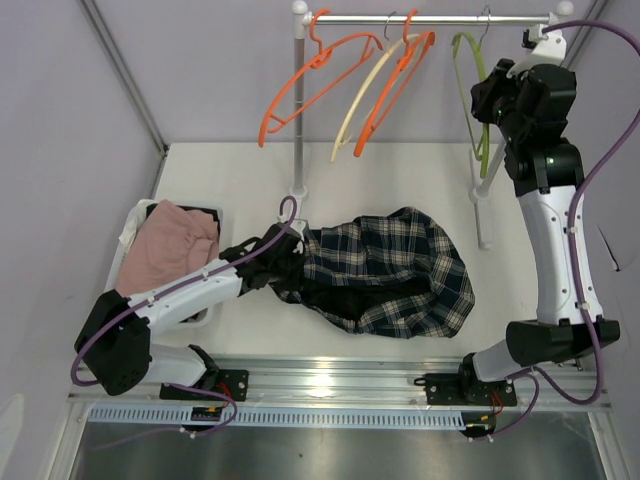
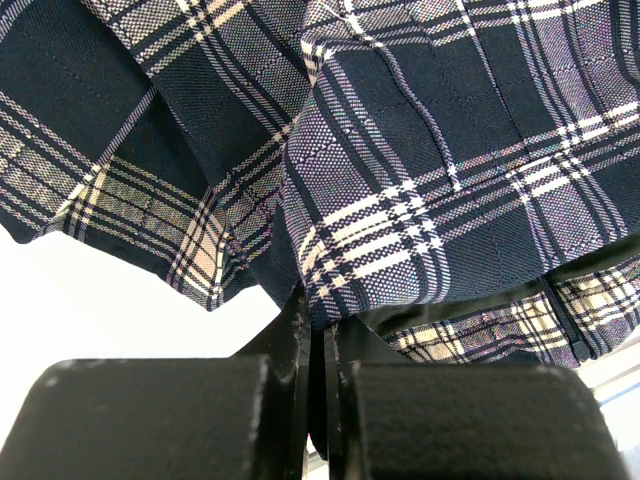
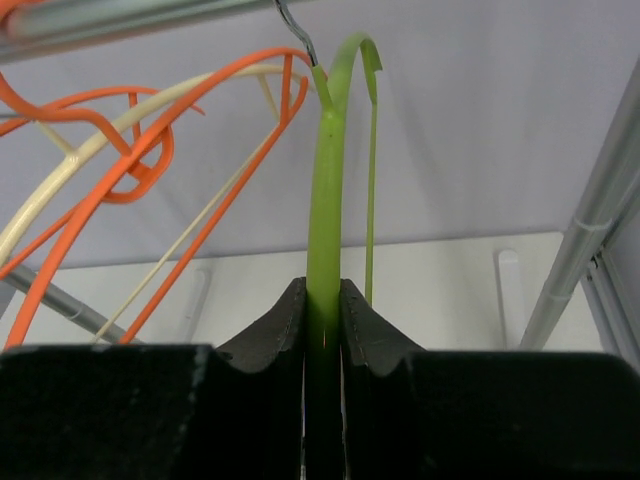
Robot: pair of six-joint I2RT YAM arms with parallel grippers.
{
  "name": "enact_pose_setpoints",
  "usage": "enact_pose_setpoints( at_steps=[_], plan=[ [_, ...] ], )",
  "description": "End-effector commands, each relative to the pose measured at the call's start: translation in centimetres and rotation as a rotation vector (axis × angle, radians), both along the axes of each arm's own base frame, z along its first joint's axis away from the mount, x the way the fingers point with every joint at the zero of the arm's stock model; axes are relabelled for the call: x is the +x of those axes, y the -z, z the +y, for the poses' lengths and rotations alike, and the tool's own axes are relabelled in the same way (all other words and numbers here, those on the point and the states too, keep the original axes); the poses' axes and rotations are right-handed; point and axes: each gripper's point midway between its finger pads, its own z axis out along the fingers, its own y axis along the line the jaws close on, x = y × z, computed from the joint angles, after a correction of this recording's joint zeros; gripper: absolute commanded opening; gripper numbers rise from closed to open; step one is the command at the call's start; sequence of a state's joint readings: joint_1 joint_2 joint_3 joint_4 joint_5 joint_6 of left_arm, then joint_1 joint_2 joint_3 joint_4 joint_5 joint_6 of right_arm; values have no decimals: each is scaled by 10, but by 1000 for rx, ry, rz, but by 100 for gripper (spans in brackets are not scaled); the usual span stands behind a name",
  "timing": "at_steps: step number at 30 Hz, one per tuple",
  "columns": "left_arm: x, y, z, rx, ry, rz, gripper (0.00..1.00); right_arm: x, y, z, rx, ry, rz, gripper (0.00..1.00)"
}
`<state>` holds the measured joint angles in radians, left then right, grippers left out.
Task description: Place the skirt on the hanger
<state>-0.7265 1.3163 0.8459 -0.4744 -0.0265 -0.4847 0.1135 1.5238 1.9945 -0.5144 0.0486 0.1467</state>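
- Step in hand: securing both items. The plaid skirt (image 1: 400,270) lies crumpled on the white table (image 1: 400,180), in front of the clothes rail (image 1: 430,18). The green hanger (image 1: 462,50) hangs by its hook from the rail's right end. Neither has yet been brought to the other.
- Left gripper (image 1: 275,270): set at the skirt's left edge. In the left wrist view its fingers stand almost together, and a dark fold of the skirt (image 2: 430,150) appears pinched in the narrow slit between them.
- Right gripper (image 1: 487,95): closed on the green hanger. In the right wrist view the hanger's green arm (image 3: 325,180) runs straight down into the gripper (image 3: 322,300), with both pads pressed against it.
- Left arm pose: low and extended, forearm nearly flat above the table, reaching rightward from its base past the basket (image 1: 135,215) holding a pink garment (image 1: 170,245).
- Right arm pose: raised almost vertically, wrist bent toward the rail at hanger height.
- Next move, as judged: unhook the hanger and lower it toward the table. Alternatively, raise the skirt's waistband to it. Either calls for keeping both grips firm and finding the waistband, which cannot be made out in the bunched cloth.
- Neighbours: two orange hangers (image 1: 300,90) and a cream hanger (image 1: 370,95) hang further left, apart from the green one.
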Motion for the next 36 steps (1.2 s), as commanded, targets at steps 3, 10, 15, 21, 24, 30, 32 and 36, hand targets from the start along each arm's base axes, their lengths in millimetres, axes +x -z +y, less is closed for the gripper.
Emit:
enact_pose_setpoints(
  at_steps=[3, 10, 15, 21, 24, 30, 32, 36],
  plan=[
    [11, -16, -8, -21, 21, -50, 0, -42, -32, -12, 53, 44, -106, 0],
    [12, -14, -12, -25, 23, -43, 0, -84, 1, -6, 109, 0, -29, 0],
    [14, -15, -13, -23, 16, -44, 0, -123, 28, 14, 137, -127, 59, 0],
    [21, -12, -10, -10, -9, -44, 0, -187, 77, 55, 223, -354, 210, 0],
    [27, -10, -6, -4, -31, -37, 0, -224, 108, 81, 246, -483, 294, 0],
    [44, -5, -2, 4, -72, -7, 0, -284, 142, 122, 323, -706, 383, 0],
    [49, -4, -3, 2, -78, 3, 1, -296, 149, 127, 309, -724, 409, 0],
    [61, 6, 0, 12, -106, 36, 1, -314, 150, 131, 302, -782, 419, 0]
  ],
)
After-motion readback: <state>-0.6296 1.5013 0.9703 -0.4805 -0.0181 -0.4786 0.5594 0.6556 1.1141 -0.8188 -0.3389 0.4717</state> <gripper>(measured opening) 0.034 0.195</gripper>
